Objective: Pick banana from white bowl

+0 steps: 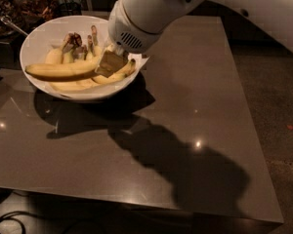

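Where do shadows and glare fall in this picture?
Camera view: the arm's dark shadow lies across the table, small glare spots shine on its surface, and the gripper, at the banana's right end over the white bowl, looks dim.

readable text: none | labels, brands, numbers, signs: none legible | gripper (111, 63): inside the rim of the white bowl (35, 42), at the right end of the long banana (58, 71)

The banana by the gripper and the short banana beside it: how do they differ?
The banana is longer and lies on top; the short banana is smaller, lower, near the rim of the white bowl. The gripper sits at the banana's end. Both are yellow.
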You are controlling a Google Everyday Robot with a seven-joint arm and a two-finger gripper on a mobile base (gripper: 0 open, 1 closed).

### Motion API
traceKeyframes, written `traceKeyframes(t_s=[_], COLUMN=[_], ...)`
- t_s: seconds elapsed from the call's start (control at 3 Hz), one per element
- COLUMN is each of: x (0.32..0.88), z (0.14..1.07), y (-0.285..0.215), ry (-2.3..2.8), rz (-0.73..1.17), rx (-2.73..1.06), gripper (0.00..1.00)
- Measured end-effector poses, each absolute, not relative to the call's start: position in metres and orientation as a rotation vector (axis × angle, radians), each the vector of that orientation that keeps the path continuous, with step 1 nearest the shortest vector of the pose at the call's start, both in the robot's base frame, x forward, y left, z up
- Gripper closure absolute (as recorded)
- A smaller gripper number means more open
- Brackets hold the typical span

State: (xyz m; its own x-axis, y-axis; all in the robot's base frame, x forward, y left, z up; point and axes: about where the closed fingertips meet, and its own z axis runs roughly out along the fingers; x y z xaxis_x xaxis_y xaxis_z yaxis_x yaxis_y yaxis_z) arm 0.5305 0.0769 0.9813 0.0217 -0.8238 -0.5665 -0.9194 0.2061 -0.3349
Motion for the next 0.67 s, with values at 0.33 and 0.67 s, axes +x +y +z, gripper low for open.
traceKeyframes(t_s=[0.33, 0.67], x=[0.506, 0.494], z=[0.986, 0.989], y=[0.082, 0.082], ry=[1.841, 1.887], rz=[0.15, 0.116], rx=[-1.564, -1.511], gripper=[1.0, 1.0])
